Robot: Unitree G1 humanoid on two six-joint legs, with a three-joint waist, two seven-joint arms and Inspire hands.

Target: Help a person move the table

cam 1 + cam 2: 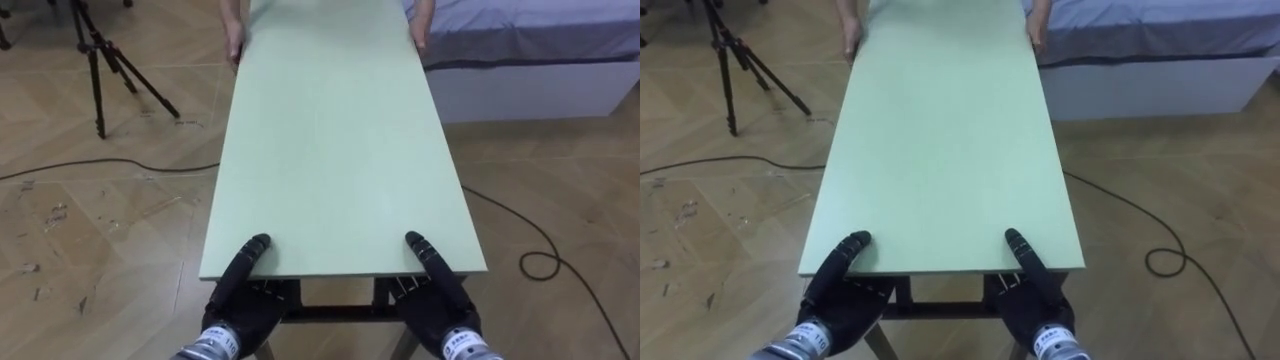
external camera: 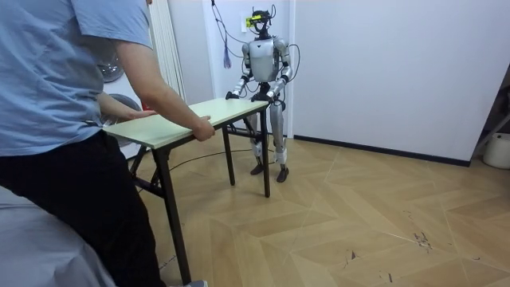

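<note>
The person (image 2: 64, 96) was cut off by the top of the eye views, leaving a hand on each far corner of the table (image 1: 335, 150), one at 11 o'clock (image 1: 234, 45) and one at 1 o'clock (image 1: 418, 38). In the room view the person's head was out of frame. The tabletop hid most of the dark legs (image 2: 265, 159) from above, and whether they were off the floor could not be told.

The robot stood at the other short end of the pale green table. Its left hand (image 1: 237, 305) at 7 o'clock and its right hand (image 1: 440, 305) at 5 o'clock each pinched the near edge. The thumb lay flat on top and the other fingers reached beneath the board, which covered their tips.

A black tripod (image 1: 100, 60) stood on the wooden floor (image 1: 90, 240) at 10 o'clock, apart from the table's left long edge. A bed (image 1: 530, 50) with a grey cover lay at 2 o'clock, its corner close to the person's end and nearest the right long edge.

In the room view a white wall (image 2: 382, 64) stood close behind the robot. Bare parquet opened wide toward the room view's right. At the far right edge a pale round object (image 2: 498, 150) sat by the wall, too small to identify.
</note>
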